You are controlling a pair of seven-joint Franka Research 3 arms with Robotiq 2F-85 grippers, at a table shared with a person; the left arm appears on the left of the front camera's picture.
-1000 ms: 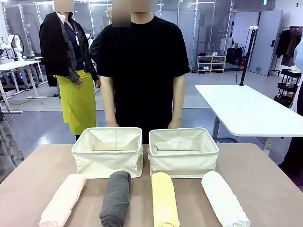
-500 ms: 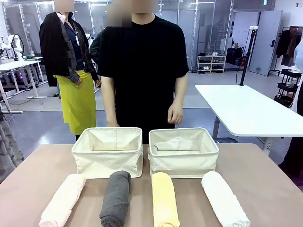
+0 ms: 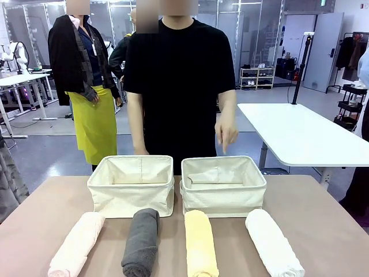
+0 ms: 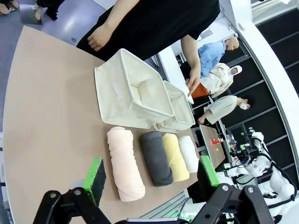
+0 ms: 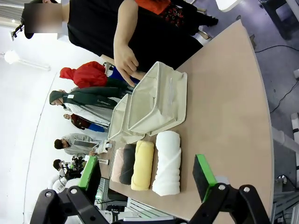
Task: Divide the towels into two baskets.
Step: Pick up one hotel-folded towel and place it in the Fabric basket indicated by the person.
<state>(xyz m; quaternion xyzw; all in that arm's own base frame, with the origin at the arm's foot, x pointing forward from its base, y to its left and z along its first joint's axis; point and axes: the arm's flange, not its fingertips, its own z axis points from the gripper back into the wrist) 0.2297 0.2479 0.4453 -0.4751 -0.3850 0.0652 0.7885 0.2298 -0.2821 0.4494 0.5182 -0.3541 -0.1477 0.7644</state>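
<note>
Four rolled towels lie in a row along the near side of the table: pale pink [image 3: 76, 244], dark grey [image 3: 141, 241], yellow [image 3: 200, 242] and white [image 3: 273, 242]. Behind them two cream baskets stand side by side, the left basket [image 3: 130, 193] and the right basket [image 3: 223, 196], both with nothing inside. A person stands behind the baskets, one hand [image 3: 226, 135] held above the right basket's far rim. My left gripper [image 4: 151, 176] hangs open high up, short of the pink towel [image 4: 124, 163] and grey towel [image 4: 155, 157]. My right gripper [image 5: 146, 171] is open short of the white towel [image 5: 167, 161] and yellow towel [image 5: 142, 164].
The brown tabletop [image 3: 323, 213] has bare room on both sides of the baskets and between the towels. A white table [image 3: 300, 135] stands beyond at the right. A second person in a yellow apron [image 3: 95, 124] stands farther back on the left.
The person's hand on the picture's right has risen from behind the right basket to above its far rim. Towels and baskets have not moved.
</note>
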